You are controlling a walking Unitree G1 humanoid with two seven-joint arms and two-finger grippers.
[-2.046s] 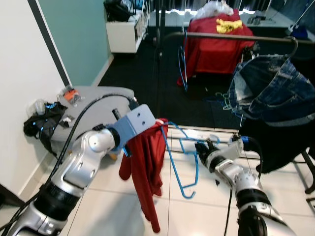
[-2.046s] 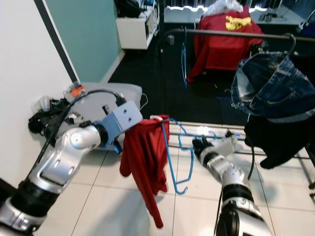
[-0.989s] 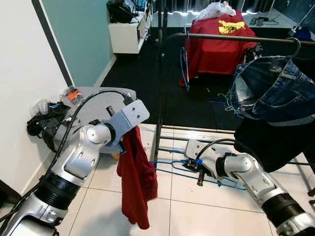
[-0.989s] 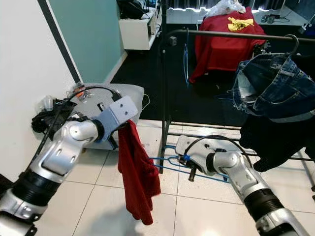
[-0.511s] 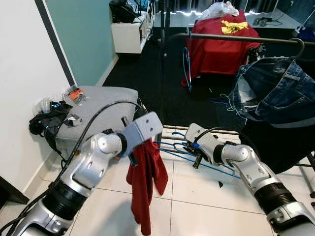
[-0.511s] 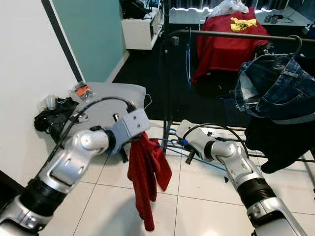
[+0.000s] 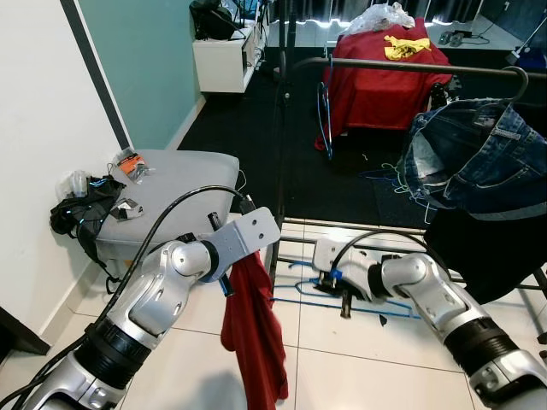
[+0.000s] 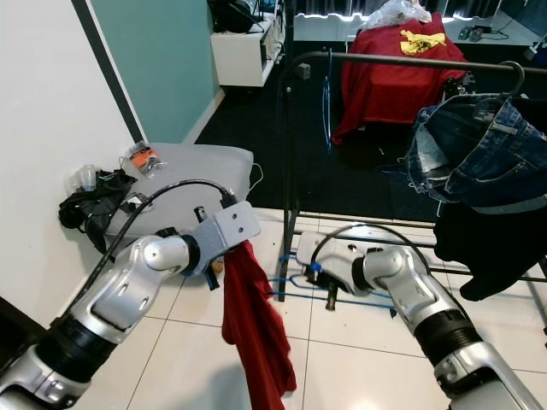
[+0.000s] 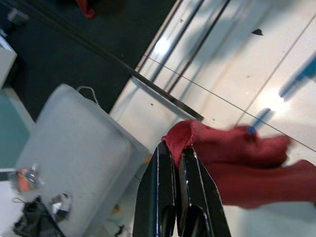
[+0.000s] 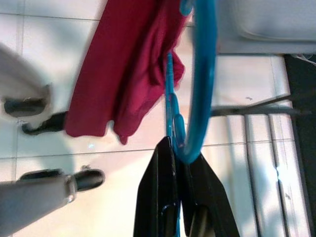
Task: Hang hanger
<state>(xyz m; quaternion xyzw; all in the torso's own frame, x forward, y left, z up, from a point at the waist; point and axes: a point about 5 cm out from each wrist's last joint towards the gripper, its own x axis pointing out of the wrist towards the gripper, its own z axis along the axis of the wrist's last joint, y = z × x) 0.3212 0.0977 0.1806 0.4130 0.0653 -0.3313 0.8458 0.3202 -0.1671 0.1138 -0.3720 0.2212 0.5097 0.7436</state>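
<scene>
Your left gripper (image 9: 177, 163) is clamped on a fold of the red cloth (image 7: 253, 329), which hangs from it over the tiled floor (image 7: 342, 367). Your right gripper (image 10: 178, 163) pinches the blue hanger (image 10: 200, 84), held low, just right of the cloth, near the rack's (image 7: 402, 66) base.

Bright, even indoor light; wrist views blurred, with glare on tiles.

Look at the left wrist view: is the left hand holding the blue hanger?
No, the left hand is pinched on the red cloth; the blue hanger is held by the right hand.
</scene>
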